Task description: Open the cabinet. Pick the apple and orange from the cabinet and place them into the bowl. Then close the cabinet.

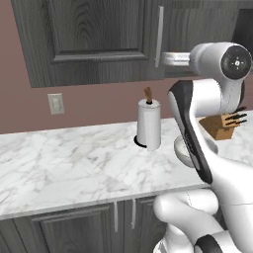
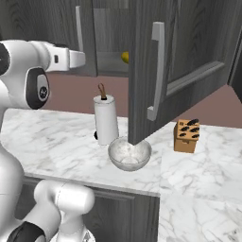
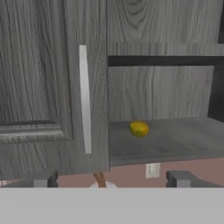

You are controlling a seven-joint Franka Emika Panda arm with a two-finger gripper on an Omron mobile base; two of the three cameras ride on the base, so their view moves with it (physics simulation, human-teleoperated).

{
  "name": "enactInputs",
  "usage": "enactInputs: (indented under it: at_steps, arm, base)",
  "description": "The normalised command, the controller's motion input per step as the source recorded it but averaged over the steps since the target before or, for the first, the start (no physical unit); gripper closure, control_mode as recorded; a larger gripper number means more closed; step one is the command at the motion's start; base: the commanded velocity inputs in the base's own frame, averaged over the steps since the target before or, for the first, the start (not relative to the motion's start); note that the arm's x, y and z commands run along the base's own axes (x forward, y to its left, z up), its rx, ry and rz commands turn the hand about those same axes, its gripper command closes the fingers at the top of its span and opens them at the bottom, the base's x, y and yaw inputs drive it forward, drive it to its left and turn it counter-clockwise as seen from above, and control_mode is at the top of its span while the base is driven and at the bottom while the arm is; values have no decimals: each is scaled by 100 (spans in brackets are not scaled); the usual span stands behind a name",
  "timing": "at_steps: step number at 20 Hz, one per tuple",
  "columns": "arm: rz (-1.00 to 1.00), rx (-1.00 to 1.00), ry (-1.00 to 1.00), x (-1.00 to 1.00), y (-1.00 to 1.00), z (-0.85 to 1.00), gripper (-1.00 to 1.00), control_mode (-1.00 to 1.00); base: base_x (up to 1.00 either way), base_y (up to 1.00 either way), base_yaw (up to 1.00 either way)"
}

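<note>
gripper [image 3: 112, 178] jaws spread wide and empty at the frame's bottom edge, facing the open dark grey wood-grain cabinet [image 3: 52, 87]; a small round yellow-orange fruit [image 3: 139, 128] sits on its shelf, straight ahead just right of centre.

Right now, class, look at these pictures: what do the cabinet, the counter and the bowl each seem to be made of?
Cabinet: likely wood or wood veneer, matte dark grey; grain lines run along its panelled doors. Its bar handle looks like brushed metal, silver with a soft sheen.
Counter: seemingly polished marble or an imitation, white with grey veining.
Bowl: possibly glazed ceramic or stoneware, whitish-grey with speckles; hard to tell for sure.
</note>
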Motion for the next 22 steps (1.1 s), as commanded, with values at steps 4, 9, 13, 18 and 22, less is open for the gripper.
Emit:
enactInputs:
  at_steps: [4, 9, 13, 18, 22]
  arm:
    - [9, 0, 5, 12, 30, 7, -100, -100]
    - [8, 0, 6, 21, 21, 8, -100, -100]
    - [4, 0, 10, 46, 4, 0, -100, -100]
    - [1, 0, 8, 59, 0, 0, -100, -100]
    - [0, 0, 3, 62, 0, 0, -100, -100]
  base:
    - [0, 0, 0]
    - [0, 0, 0]
    - [0, 0, 0]
    - [0, 0, 0]
    - [0, 0, 0]
